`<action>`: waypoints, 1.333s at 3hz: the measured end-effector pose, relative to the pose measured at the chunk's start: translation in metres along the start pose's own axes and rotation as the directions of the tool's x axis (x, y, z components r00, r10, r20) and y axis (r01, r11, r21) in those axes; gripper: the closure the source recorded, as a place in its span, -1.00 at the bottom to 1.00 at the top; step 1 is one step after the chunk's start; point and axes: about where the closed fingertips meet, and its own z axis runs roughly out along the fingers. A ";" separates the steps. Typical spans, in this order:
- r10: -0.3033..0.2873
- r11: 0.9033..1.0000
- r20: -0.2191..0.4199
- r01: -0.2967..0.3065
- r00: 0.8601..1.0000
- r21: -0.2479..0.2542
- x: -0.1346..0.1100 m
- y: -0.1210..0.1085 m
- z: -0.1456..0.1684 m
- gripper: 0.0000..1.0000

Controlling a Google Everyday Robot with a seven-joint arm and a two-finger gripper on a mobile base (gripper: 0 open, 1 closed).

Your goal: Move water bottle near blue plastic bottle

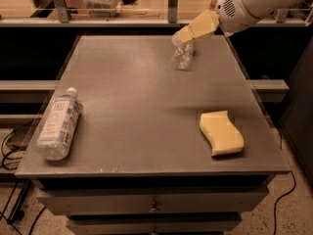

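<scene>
water bottle (184, 58), small, clear and crumpled, is seen standing roughly upright on the far right part of the table (137, 97), near its back edge. no label is carried by it. the gripper (182, 36), pale yellow at the end of a white arm reaching in from the upper right, is placed right at the top of this bottle, overlapping its cap end. how far it is opened, and whether anything is held by it, cannot be told. this placement is judged to serve a grasp high up, where the thin wall would be crushed least. the blue plastic bottle (57, 126) is laid on its side at the near left edge, cap pointing away, well apart from the water bottle, so most of the table must be crossed diagonally. a white-and-blue label is wrapped round it, with a small square mark near the cap end, but no brand or writing can be read. a yellow sponge (221, 132) lies at the near right, off the likely path.
</scene>
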 end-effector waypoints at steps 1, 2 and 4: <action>0.082 0.997 0.009 -0.082 0.997 -0.010 0.001 0.001 0.013 -1.00; 0.172 0.985 0.050 -0.173 0.984 0.025 -0.012 -0.004 0.038 -1.00; 0.275 0.952 0.156 -0.292 0.949 0.094 -0.048 -0.040 0.077 -1.00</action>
